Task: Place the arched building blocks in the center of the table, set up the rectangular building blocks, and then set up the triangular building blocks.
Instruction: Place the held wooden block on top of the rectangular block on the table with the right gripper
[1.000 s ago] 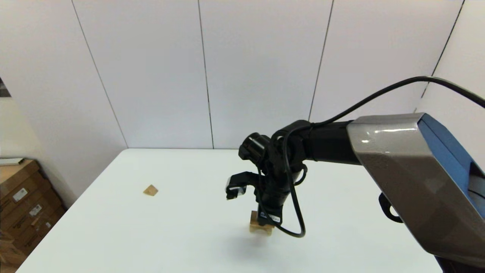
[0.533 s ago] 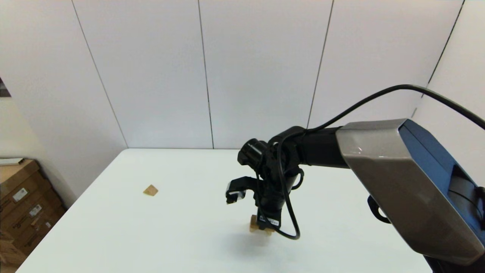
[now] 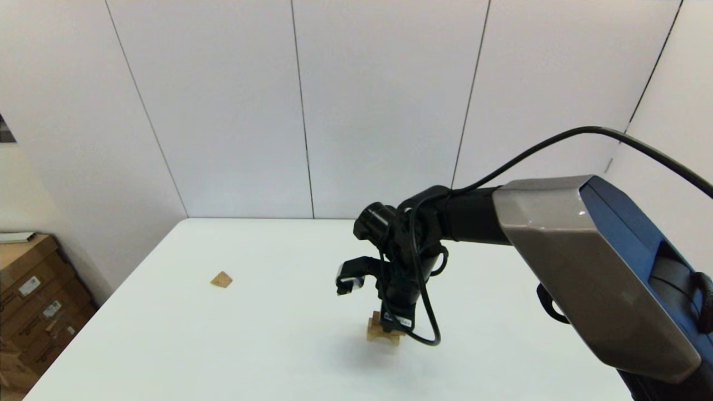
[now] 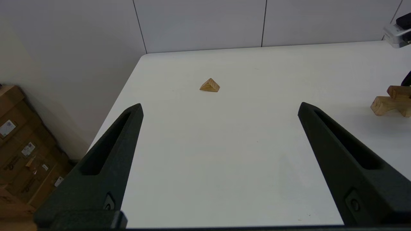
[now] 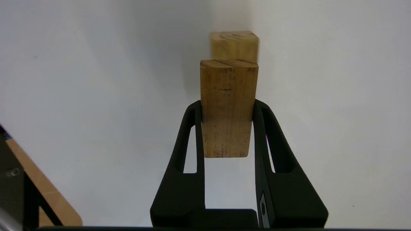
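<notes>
- Evidently dipped the right gripper toward the arched block over the last second, then raised it a shade again.
- Kept both fingers pinched on the long sides of the rectangular block, directly over the arched block.
- Brought that bar down to the top of the arched block, touching or only just above it; could not tell which.
- Left the arched block standing on its two legs on the table, not shifted.
- Left the triangular block untouched, well apart from the arched block, to its left and farther back.
- Held the left gripper spread wide and idle, well to the left of the arched block.
- Judged the second step nearly done: needed the bar seated level on the arched block before letting go, since a tilted release could tip it off or nudge the arch.
</notes>
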`<state>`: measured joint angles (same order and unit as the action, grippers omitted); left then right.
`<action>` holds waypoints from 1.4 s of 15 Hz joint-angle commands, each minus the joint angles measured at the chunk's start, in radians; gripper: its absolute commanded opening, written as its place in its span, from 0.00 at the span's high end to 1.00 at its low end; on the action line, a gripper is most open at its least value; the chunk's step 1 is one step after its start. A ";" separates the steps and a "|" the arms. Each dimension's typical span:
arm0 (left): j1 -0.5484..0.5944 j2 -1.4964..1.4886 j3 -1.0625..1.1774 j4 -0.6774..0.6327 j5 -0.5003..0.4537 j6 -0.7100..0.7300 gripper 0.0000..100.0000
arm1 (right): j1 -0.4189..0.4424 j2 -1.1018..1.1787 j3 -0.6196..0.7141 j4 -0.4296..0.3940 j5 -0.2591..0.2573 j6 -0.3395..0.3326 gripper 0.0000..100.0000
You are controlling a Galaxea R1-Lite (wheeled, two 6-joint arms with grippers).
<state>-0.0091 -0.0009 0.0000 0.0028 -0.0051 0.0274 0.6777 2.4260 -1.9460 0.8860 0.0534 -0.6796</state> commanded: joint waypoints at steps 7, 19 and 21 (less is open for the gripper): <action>0.000 0.001 0.000 0.000 0.001 0.000 0.00 | -0.001 0.008 -0.002 -0.042 -0.001 -0.008 1.00; 0.000 0.001 0.000 0.000 0.001 0.000 0.00 | 0.002 0.025 -0.002 -0.041 0.000 -0.008 1.00; 0.000 0.001 0.000 0.000 0.001 0.000 0.00 | 0.000 0.025 -0.002 -0.039 0.000 -0.008 1.00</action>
<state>-0.0091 -0.0009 0.0000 0.0032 -0.0047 0.0272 0.6783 2.4500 -1.9483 0.8409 0.0532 -0.6826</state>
